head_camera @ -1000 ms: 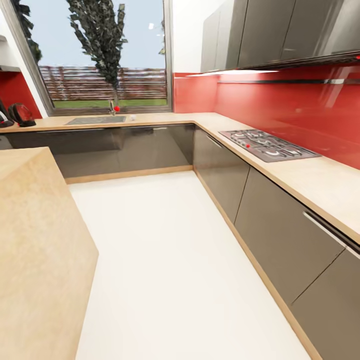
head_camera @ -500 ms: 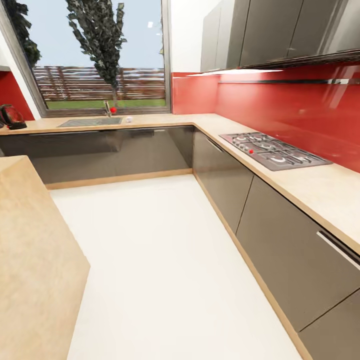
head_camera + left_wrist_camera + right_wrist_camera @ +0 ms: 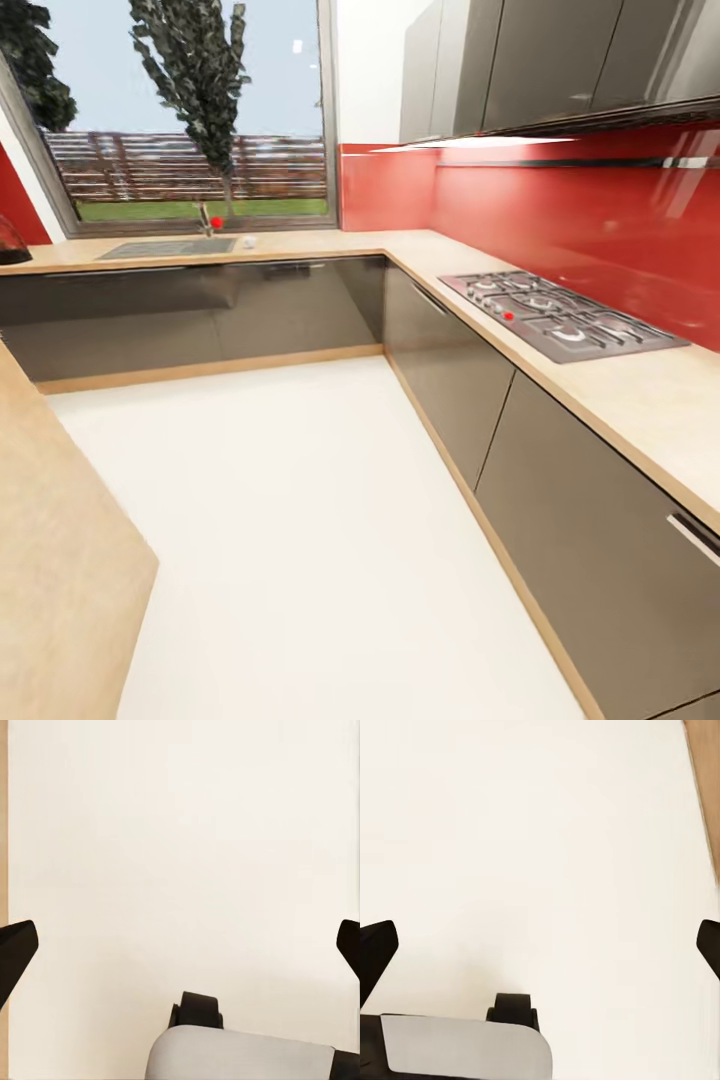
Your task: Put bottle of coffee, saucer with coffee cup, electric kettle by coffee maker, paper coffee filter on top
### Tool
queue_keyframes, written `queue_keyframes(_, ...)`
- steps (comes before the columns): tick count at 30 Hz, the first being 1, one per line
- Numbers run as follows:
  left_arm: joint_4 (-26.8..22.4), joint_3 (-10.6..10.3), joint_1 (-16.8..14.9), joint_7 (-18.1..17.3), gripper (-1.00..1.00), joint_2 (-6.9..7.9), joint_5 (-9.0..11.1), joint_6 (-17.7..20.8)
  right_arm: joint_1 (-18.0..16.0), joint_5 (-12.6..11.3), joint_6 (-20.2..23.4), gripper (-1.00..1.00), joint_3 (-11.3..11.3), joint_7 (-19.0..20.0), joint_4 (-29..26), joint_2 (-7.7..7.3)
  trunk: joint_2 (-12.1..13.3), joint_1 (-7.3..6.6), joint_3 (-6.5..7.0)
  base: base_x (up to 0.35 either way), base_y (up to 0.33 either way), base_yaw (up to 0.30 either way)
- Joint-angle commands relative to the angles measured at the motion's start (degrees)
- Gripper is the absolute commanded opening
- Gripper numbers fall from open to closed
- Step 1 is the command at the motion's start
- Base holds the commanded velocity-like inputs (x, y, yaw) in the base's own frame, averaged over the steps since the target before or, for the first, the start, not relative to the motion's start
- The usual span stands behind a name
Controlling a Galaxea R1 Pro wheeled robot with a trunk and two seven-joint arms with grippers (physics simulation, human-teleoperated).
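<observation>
Transit frame, nothing of the task in reach. Both arms hang low, wrist cameras looking at the plain white floor [image 3: 300,520].

Left jaws [image 3: 180,945]: black fingertips at the two picture edges, spread wide, nothing between them but floor. Right jaws [image 3: 540,945]: same, wide open, empty. I read that as the carry posture for driving: arms tucked, nothing to drop.

Nearest to me, a pale wood-top island desk [image 3: 50,560] at my left, bare as far as I see it. On my right, the long light-wood L-shaped desk [image 3: 640,400] over glossy grey-brown cabinet fronts [image 3: 560,500], with a flat steel gas hob [image 3: 560,315] set in it and one red knob. Glossy red backsplash [image 3: 600,220] behind, grey wall cabinets above.

Far end, under the window [image 3: 190,110]: an inset steel sink [image 3: 165,247] with a tap [image 3: 205,217]; what the basin holds I cannot tell. Just beside it stands a tiny white thing [image 3: 248,241], too small to name; could be the cup, not claiming it.

At the far left edge, on that same desk, a dark rounded shape [image 3: 8,245], mostly cropped. Probably the dark tinted glass electric kettle, but I can't confirm from this sliver.

Judgement: still searching; no station item placed that I can verify.
</observation>
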Motion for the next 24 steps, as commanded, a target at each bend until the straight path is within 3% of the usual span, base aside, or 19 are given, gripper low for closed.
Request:
queue_keyframes(1, 0.04, 0.08, -0.03, 0.02, 1.00, -0.01, 0.02, -0.19, -0.02, 0.26, -0.14, 1.00, -0.02, -0.02, 0.04, -0.01, -0.02, 0.03, -0.04, 0.338, -0.047, 0.000)
queue_keyframes(24, 0.04, 0.08, -0.03, 0.02, 1.00, 0.00, 0.03, -0.19, -0.02, 0.27, -0.14, 1.00, 0.04, 0.00, 0.00, -0.02, -0.02, 0.03, -0.04, 0.338, -0.004, 0.005)
